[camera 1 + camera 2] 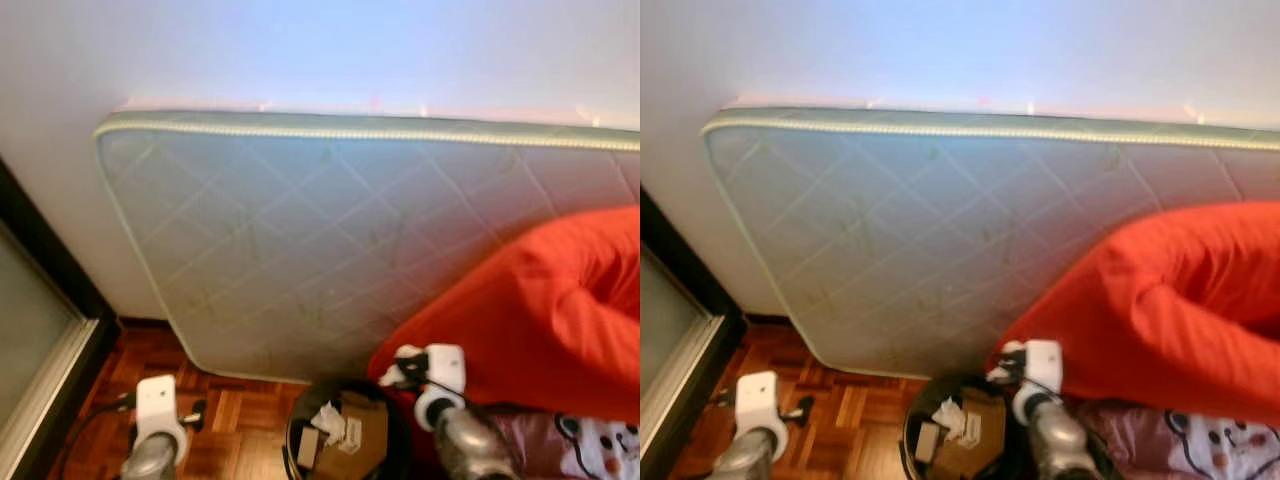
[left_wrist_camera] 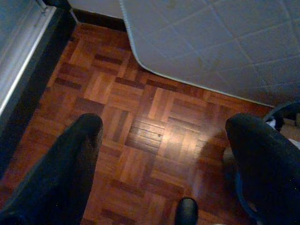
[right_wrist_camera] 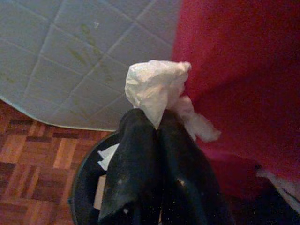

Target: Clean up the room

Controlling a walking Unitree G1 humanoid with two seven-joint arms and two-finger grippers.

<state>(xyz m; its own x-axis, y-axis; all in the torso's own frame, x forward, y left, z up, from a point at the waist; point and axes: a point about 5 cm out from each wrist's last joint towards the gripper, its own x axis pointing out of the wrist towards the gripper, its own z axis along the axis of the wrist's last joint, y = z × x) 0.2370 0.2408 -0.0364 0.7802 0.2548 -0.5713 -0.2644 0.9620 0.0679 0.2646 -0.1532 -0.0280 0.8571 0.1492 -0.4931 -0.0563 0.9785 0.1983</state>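
Note:
A black round bin [image 1: 300, 440] with cardboard and paper scraps inside stands on the parquet floor at the foot of the mattress. My right gripper [image 3: 157, 119] is shut on a crumpled white tissue [image 3: 157, 89], held just above the bin's right rim [image 3: 84, 173]. In the left eye view the tissue [image 1: 392, 374] shows beside the white wrist [image 1: 440, 375]. My left gripper [image 2: 161, 129] hangs open over bare parquet to the left of the bin, nothing between its fingers [image 2: 70, 159].
A quilted grey mattress [image 1: 330, 240] leans against the white wall. A large red beanbag [image 1: 540, 310] lies at the right, with a patterned pink cloth [image 1: 590, 445] below it. A dark-framed glass door [image 1: 40, 330] is at the left.

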